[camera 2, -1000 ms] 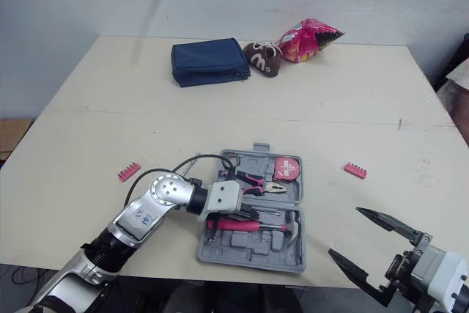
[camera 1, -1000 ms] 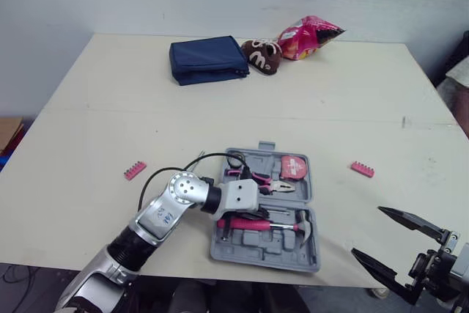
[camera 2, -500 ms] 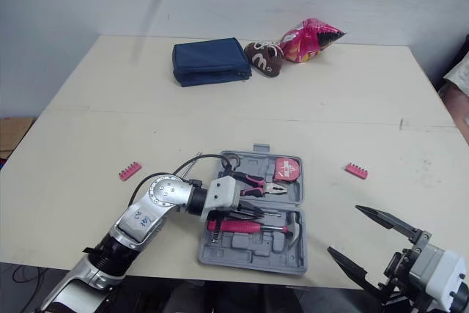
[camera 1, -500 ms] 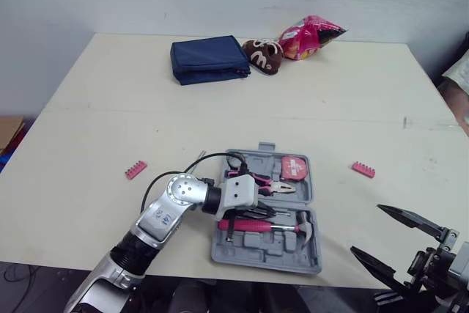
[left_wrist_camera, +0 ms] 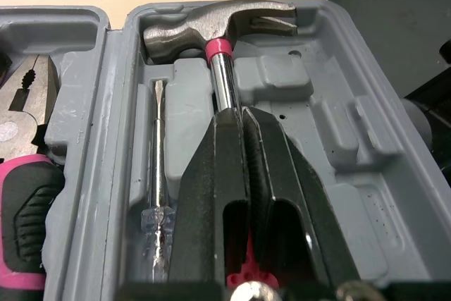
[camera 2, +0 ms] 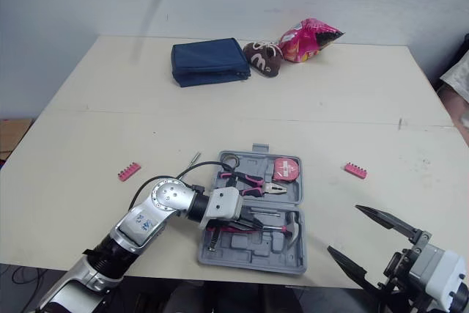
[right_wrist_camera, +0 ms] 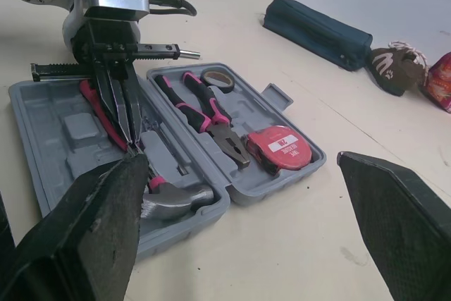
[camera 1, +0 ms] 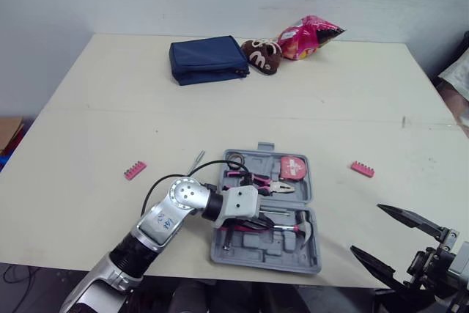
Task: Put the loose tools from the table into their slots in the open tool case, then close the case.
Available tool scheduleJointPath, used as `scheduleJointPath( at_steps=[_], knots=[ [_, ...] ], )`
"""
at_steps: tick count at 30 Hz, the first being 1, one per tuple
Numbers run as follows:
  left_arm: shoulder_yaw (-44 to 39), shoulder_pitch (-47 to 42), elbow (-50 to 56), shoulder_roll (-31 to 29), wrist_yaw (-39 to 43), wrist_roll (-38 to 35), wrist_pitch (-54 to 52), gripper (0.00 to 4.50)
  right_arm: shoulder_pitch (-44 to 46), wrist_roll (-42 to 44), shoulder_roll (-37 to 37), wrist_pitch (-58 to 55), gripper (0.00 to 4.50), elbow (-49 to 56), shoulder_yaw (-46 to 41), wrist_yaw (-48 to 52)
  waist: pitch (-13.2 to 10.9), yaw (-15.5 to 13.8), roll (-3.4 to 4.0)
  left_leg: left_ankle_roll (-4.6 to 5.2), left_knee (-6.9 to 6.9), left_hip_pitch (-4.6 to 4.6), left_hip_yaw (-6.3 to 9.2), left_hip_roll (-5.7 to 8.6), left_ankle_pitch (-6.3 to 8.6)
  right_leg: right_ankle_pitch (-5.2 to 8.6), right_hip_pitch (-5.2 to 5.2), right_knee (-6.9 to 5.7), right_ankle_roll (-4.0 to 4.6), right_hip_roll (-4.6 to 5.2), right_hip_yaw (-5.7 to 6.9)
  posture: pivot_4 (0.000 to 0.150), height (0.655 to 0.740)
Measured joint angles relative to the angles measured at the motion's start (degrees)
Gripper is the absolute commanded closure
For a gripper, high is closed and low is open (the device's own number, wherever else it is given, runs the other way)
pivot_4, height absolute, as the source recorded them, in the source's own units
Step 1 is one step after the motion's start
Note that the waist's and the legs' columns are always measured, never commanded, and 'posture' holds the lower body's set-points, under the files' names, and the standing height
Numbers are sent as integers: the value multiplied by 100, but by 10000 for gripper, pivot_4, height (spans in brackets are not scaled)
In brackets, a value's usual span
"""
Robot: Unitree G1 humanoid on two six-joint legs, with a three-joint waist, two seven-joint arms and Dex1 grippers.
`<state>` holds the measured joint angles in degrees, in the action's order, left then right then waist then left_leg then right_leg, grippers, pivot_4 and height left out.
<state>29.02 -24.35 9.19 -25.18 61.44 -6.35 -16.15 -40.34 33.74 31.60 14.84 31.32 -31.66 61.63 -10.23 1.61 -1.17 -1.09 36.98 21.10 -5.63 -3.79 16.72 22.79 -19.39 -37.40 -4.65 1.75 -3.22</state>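
- Since 1 second ago, my left gripper [left_wrist_camera: 243,113] has moved slightly over the near half of the tool case [camera 1: 256,252]. It now covers most of the pink handle of the hammer [left_wrist_camera: 211,26], which was in plain view before.
- Its 2 fingers [left_wrist_camera: 211,188] are pressed together, tips meeting above the hammer's steel shaft. I cannot tell whether they pinch anything.
- The hammer lies in its slot with its head at the right end of the case, and a slim screwdriver [left_wrist_camera: 158,146] sits just beside it.
- The far half holds the pliers and a red tape measure [camera 1: 293,167].
- The case lies open at the lower middle of the frame, close to the near edge of the table [camera 1: 110,108].
- Loose on the table are the left bit strip [camera 1: 135,171], the right bit strip [camera 1: 362,168] and a small metal bit [camera 1: 198,156] near the case's upper left corner.
- My right gripper [camera 1: 366,229] is spread wide at the lower right of the frame, well apart from the case.
- A navy pouch [camera 1: 207,59] lies at the upper middle of the frame.
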Motion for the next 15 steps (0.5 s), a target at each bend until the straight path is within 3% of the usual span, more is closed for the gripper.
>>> scheduleJointPath(
  at_steps=[7, 12, 15],
  knots=[
    [303, -205, 119, -73, -54, 276, -216, 44301, 1, -59, -43, 0, 0, 0, 0, -11, 14, -2, 3, 9, -4, -4, 0, 0, 9, 0, 29, 10, 1, 3, 0, 1500, 7400],
    [597, -287, 163, -78, -109, 492, -493, 44301, 14, -69, -60, 2, 0, 0, 0, -64, 83, -1, -23, 11, -92, -121, 2, 3, 26, 3, 169, 107, 9, 13, 5, 1500, 7400],
    [715, -271, 163, -71, -204, 570, -518, 44301, 15, -92, -65, 7, 0, 0, 0, -84, 142, -3, -35, 17, -123, -158, -1, 6, 38, 36, 215, 152, 72, 31, 9, 1500, 7400]
  ],
)
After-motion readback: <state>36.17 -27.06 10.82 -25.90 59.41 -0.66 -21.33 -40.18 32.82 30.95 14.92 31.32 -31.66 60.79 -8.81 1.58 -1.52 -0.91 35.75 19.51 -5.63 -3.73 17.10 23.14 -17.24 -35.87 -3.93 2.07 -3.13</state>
